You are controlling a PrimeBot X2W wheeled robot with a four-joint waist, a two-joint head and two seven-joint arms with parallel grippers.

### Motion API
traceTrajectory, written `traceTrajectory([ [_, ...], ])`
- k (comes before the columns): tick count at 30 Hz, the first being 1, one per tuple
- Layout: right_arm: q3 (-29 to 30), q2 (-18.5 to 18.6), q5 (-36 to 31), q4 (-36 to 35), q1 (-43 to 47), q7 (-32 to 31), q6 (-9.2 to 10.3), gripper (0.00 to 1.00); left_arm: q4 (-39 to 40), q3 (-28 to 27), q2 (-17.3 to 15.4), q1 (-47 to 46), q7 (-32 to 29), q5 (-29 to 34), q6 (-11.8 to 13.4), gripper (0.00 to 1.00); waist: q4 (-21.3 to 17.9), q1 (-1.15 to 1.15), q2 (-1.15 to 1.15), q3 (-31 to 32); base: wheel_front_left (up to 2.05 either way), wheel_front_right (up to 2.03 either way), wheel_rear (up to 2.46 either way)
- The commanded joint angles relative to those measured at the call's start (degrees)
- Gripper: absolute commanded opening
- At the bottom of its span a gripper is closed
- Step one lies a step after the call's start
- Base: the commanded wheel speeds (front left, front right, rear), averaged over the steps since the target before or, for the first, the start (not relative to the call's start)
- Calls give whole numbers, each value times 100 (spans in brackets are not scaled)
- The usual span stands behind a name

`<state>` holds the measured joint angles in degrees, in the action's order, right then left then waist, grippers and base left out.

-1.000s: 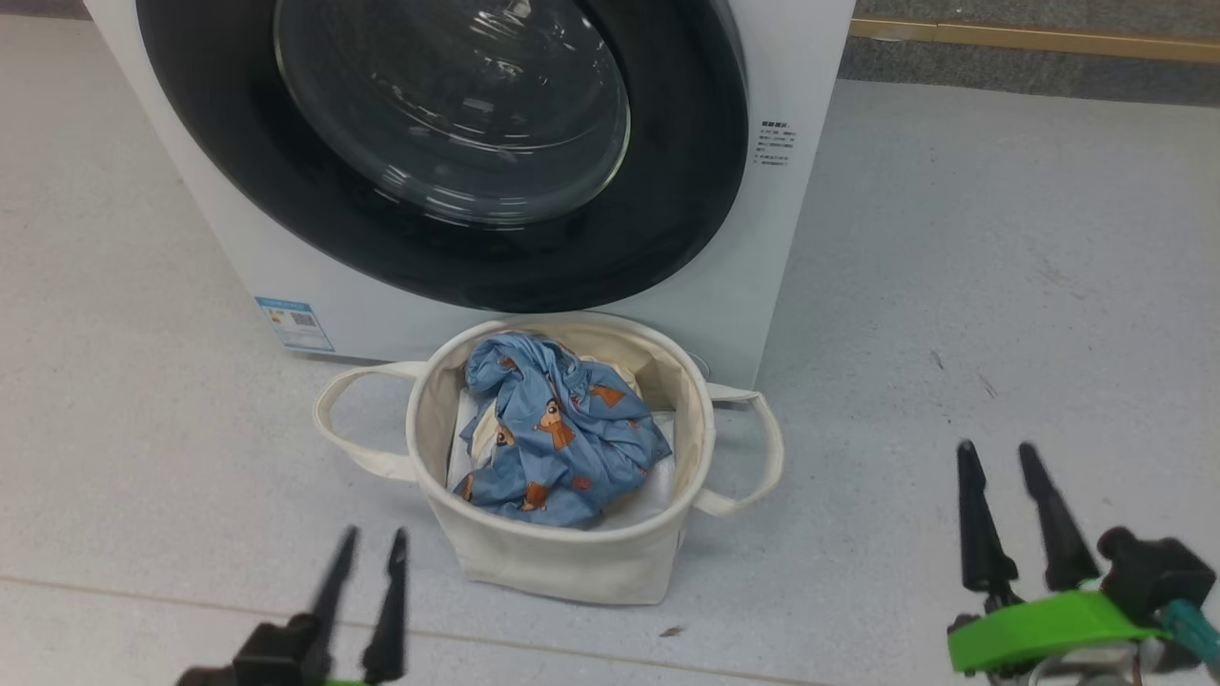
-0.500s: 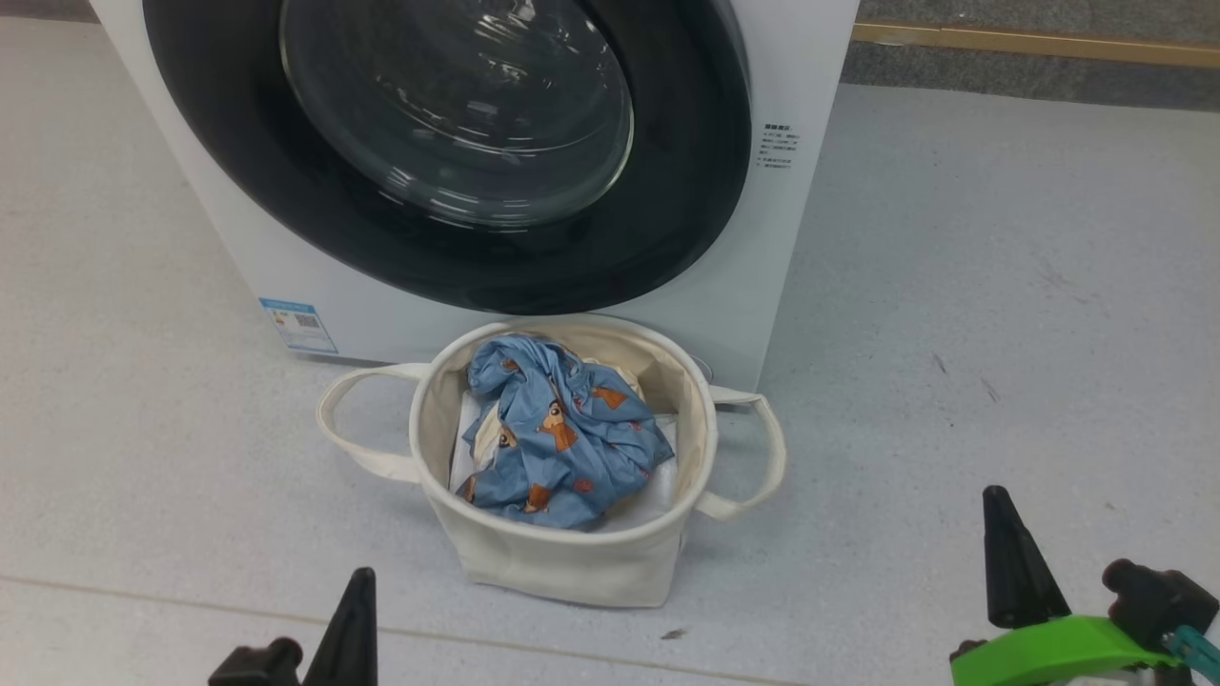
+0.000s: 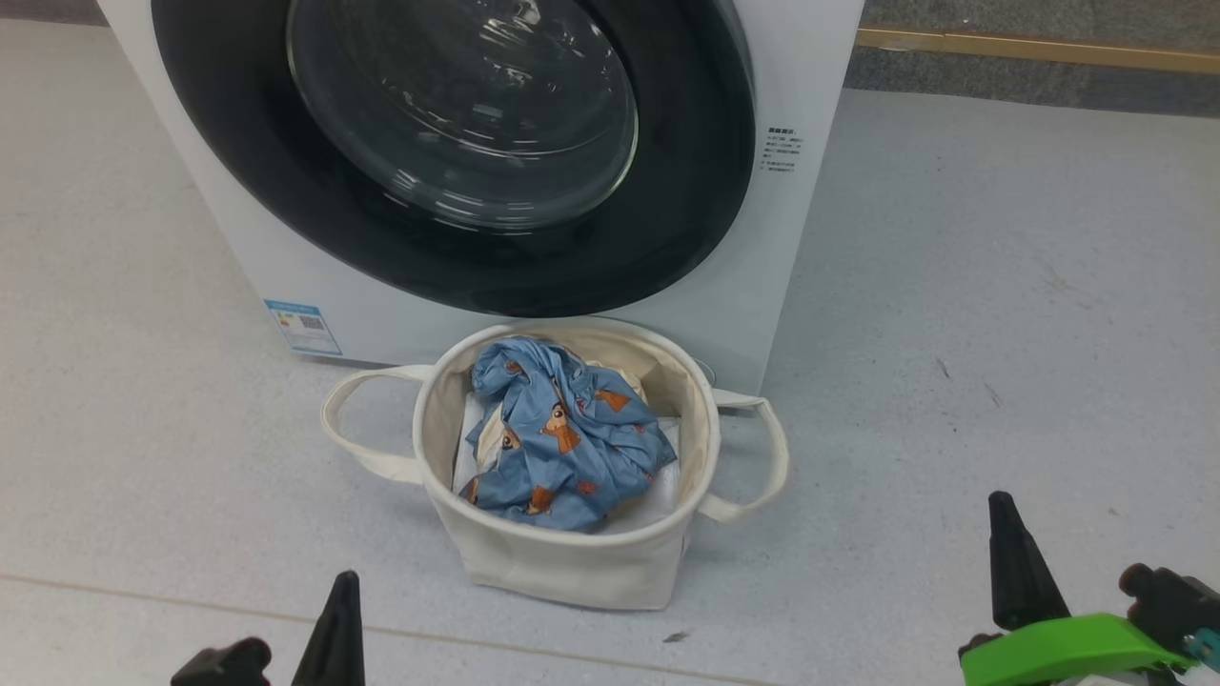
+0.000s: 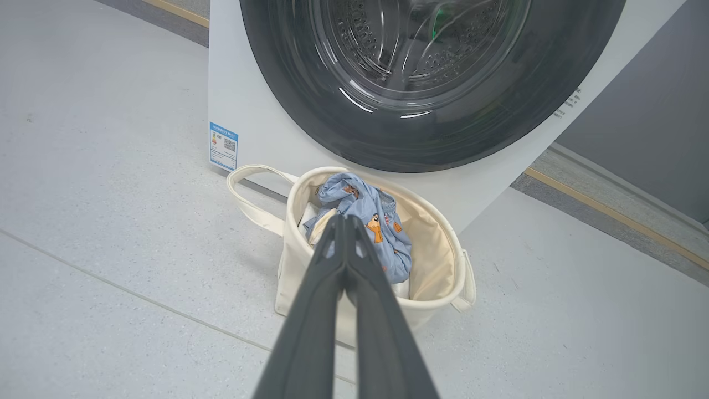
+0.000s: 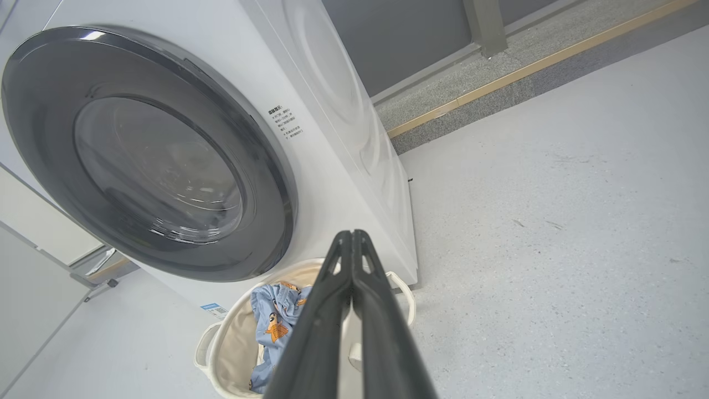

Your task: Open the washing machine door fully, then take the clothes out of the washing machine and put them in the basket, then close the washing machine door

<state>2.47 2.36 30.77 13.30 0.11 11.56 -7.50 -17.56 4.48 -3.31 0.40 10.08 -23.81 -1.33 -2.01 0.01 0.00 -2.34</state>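
**All closed, all stowed**

The washing machine door [image 3: 667, 191] is shut on the washing machine [image 3: 801, 57]; the clothes [image 3: 562, 438] are held in the basket [image 3: 562, 572], just below the door's rim — bare floor [image 3: 953, 286] is left either side. Left fingers [image 3: 338, 629] and right fingers [image 3: 1020, 572] are pressed together (nothing gripped).

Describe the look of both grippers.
The left gripper and the right gripper each have long, dark, tapering fingers with pointed tips. The right gripper's base carries a bright green bracket and a black knob.
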Motion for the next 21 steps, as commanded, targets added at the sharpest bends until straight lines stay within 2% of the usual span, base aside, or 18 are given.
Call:
traceTrajectory([
  [1,2,79,183,-164,-248,-58,0,0,205,-119,0,-243,-44,-184,-37,0,3,-1,0,4,0,0,0],
  [21,32,112,1459,-118,-322,-376,0,0,235,-322,9,-329,-377,-1559,-157,0,44,-1,0,48,0,0,0],
])
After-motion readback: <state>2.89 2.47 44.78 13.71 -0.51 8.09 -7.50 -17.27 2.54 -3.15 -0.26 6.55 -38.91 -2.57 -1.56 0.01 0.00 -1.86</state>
